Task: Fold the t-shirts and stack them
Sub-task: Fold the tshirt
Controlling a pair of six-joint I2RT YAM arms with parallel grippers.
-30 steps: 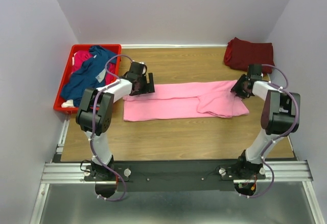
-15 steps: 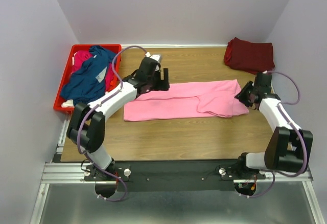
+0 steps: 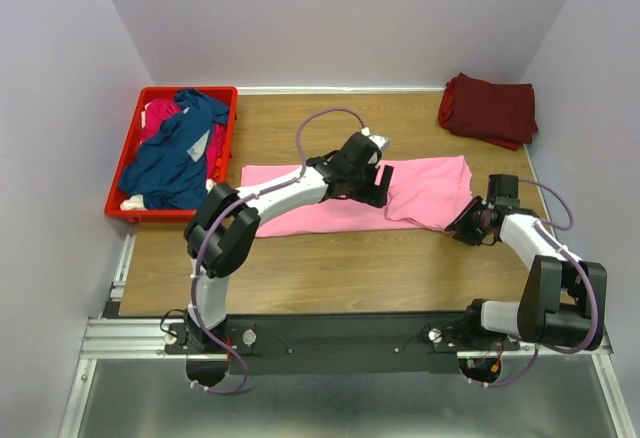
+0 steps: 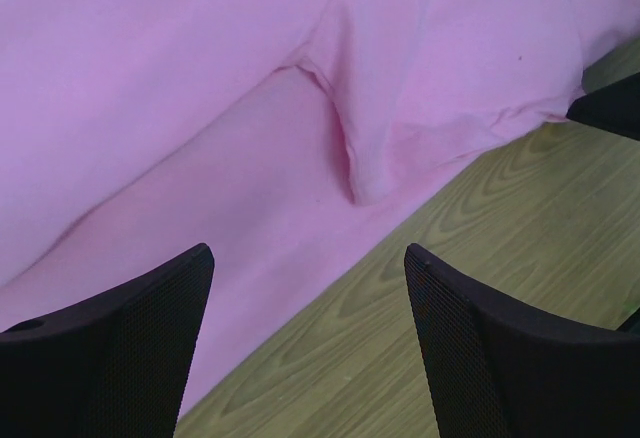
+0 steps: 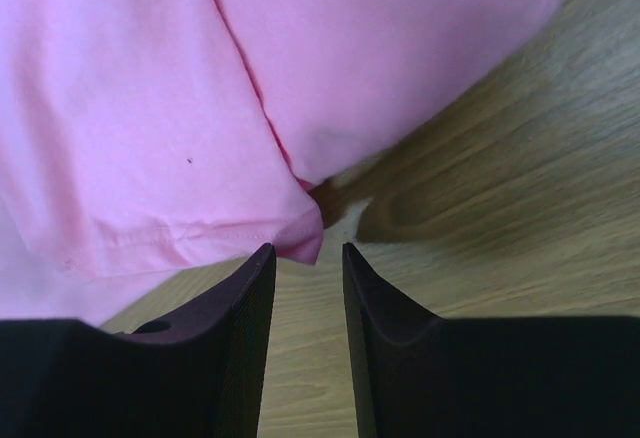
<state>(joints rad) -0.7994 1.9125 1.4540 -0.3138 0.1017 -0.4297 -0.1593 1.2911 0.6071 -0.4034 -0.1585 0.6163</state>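
Note:
A light pink t-shirt (image 3: 320, 193) lies spread in a long band across the table's middle. My left gripper (image 3: 378, 190) hovers open over its near edge (image 4: 250, 158); bare wood shows between the wide fingers (image 4: 150, 338). My right gripper (image 3: 466, 228) is low at the shirt's near right corner. Its fingers (image 5: 230, 338) stand a narrow gap apart with wood between them, and the sleeve hem corner (image 5: 300, 240) lies just at their tips, unclamped. A dark maroon t-shirt (image 3: 487, 108) sits folded at the back right. Navy blue (image 3: 175, 153) and magenta (image 3: 160, 113) t-shirts lie heaped in the crate.
The red plastic crate (image 3: 128, 158) stands at the table's left edge. Purple walls close in the left, back and right. Bare wood (image 3: 350, 268) runs between the pink shirt and the arm bases.
My left arm swept right from the pink shirt's left end to its middle. My right gripper came nearer, down the shirt's right edge to its near corner, and its jaws narrowed.

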